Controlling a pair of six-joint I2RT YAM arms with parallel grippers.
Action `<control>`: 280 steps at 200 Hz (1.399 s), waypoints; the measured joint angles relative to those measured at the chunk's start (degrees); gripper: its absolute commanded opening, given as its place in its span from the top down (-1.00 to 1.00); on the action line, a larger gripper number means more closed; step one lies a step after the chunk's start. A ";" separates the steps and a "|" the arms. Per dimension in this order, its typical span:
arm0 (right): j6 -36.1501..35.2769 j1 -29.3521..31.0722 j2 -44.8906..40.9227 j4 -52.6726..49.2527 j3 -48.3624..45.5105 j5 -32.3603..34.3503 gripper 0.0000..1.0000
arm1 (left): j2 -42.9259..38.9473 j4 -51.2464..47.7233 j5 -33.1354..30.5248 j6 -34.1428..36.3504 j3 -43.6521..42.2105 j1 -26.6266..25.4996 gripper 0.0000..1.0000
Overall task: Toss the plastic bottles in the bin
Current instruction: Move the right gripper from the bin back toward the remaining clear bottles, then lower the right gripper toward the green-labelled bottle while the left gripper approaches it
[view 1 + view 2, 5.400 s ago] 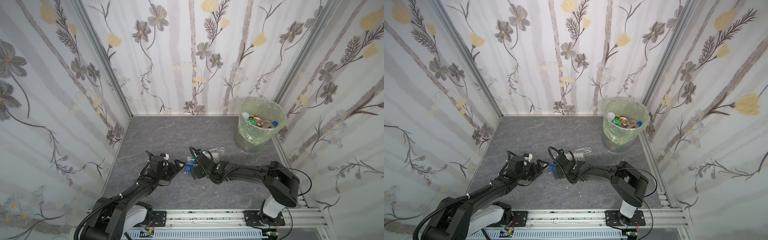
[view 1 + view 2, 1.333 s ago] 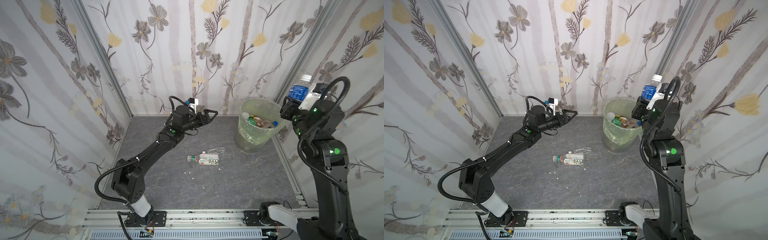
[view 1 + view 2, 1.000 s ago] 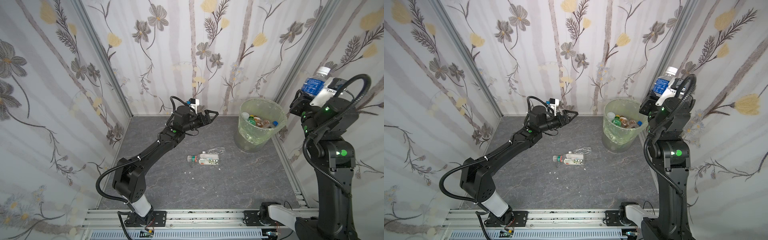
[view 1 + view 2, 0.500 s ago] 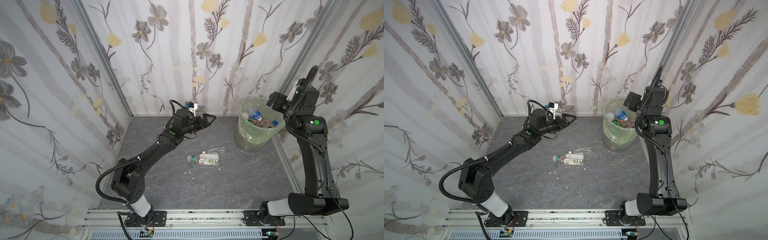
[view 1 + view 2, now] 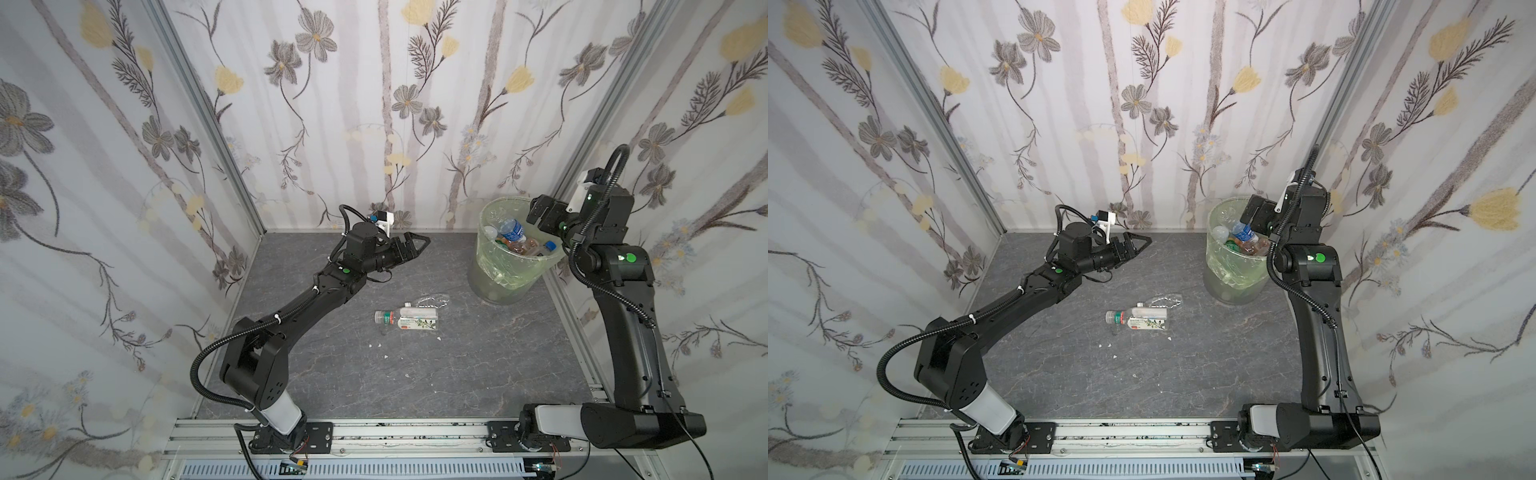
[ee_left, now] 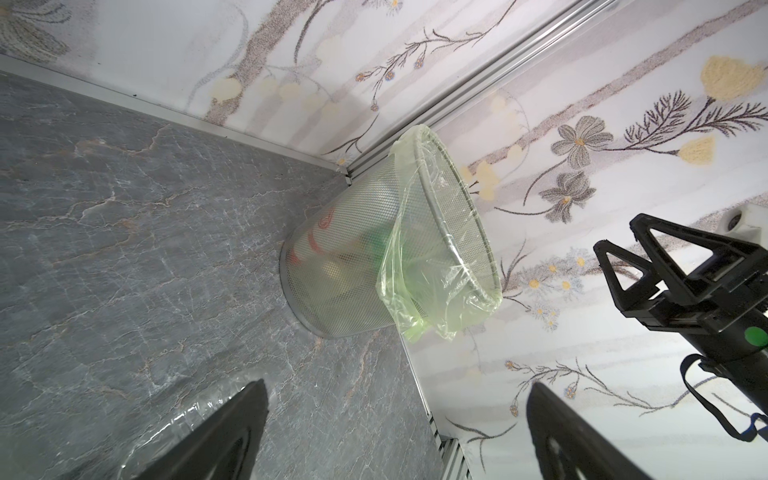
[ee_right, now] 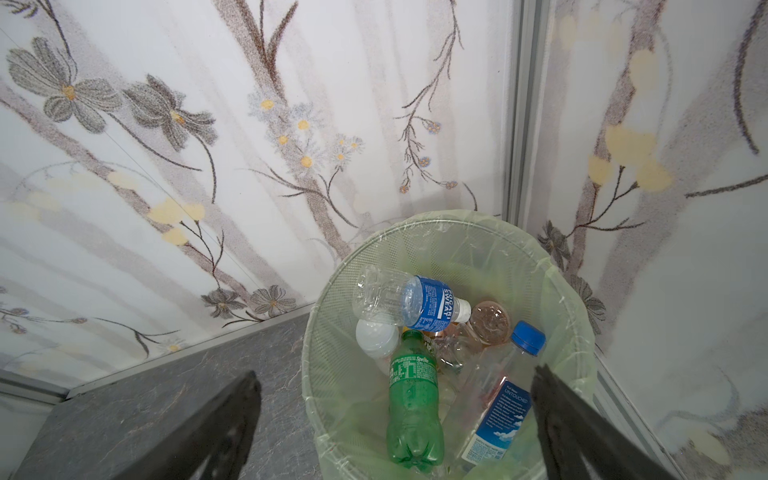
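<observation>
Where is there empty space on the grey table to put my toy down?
Biggest bare patch: the grey table between the two lying bottles and the front rail. Another lies by the back wall, between the left gripper and the bin. Crowded: inside the bin, and under the left arm.

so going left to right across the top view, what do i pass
left arm's base → labelled bottle lying on the floor → bin → right arm's upright link
</observation>
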 measured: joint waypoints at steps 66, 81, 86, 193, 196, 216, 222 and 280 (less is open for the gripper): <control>-2.23 11.10 -0.07 2.49 -8.33 0.48 -0.99 | -3.50 -0.31 -0.22 -0.33 -6.91 2.49 -1.00; -3.19 14.60 -0.94 3.10 -12.20 0.94 -0.99 | -5.07 -0.31 -0.55 -0.92 -9.53 3.63 -1.00; -3.69 16.00 -1.38 3.30 -13.68 1.60 -0.99 | -5.68 -0.35 -0.61 -0.94 -10.43 4.00 -1.00; -6.97 35.80 1.99 10.51 -38.53 2.62 -0.99 | -18.53 -0.55 -1.86 -3.43 -28.89 9.22 -1.00; -6.78 36.15 2.34 10.64 -38.84 2.43 -0.99 | -18.75 -0.57 -1.95 -3.63 -29.31 9.40 -1.00; -5.38 37.99 4.28 12.02 -40.65 0.04 -0.99 | -19.74 -0.63 -2.16 -4.68 -31.56 10.45 -1.00; -4.70 38.32 4.63 12.74 -41.18 -0.55 -0.99 | -20.06 -0.68 -2.14 -5.07 -32.24 10.80 -1.00; 0.26 41.59 10.16 15.67 -43.98 -4.26 -0.99 | -23.50 -0.44 -1.49 -6.97 -37.07 12.59 -1.00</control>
